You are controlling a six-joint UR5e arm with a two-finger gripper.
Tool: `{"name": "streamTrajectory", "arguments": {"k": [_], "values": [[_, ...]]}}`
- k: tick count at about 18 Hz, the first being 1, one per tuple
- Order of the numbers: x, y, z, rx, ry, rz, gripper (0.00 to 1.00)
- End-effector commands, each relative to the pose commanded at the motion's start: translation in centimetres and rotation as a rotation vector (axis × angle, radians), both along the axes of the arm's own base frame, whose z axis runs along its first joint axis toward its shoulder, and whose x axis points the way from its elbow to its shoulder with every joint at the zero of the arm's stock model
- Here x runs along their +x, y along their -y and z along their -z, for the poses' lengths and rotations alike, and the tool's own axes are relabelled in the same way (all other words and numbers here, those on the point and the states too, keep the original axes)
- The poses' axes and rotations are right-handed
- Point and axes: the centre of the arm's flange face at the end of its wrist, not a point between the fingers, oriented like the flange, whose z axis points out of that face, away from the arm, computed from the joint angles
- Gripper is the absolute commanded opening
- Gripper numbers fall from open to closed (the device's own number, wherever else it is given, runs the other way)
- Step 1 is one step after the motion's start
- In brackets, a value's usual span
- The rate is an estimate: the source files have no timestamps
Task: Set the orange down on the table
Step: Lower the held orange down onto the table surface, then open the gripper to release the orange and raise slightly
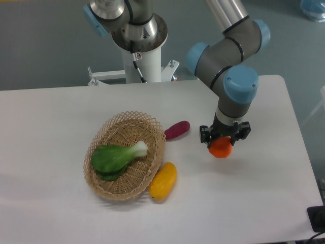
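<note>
The orange [221,148] is a small glossy bright-orange fruit, held between the fingers of my gripper [223,140], which is shut on it. It hangs above the white table [264,198], right of centre; I cannot tell how far it is from the surface. The grey arm with blue caps comes down onto it from above and hides the top of the fruit.
A wicker basket [151,160] with a green leafy vegetable [114,157] sits left of centre. A purple oblong vegetable [177,129] lies between basket and gripper. A yellow mango-like fruit [163,180] rests at the basket's lower right. The table's right edge is close by.
</note>
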Motion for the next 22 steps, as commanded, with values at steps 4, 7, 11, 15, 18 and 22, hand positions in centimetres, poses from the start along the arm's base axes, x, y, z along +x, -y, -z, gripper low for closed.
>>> {"name": "streamTrajectory", "arguments": {"k": [4, 7, 11, 15, 18, 22], "values": [[0.4, -0.4, 1.7, -0.012, 0.028, 0.008, 0.64], [0.4, -0.6, 2.6, -0.018, 0.041, 0.018, 0.64], [0.3, -0.7, 3.0, -0.021, 0.046, 0.02, 0.64], [0.2, -0.7, 3.4, -0.026, 0.05, 0.021, 0.65], [0.2, -0.8, 3.7, -0.03, 0.053, 0.023, 0.71], [0.1, -0.9, 3.3, -0.028, 0.046, 0.023, 0.96]]}}
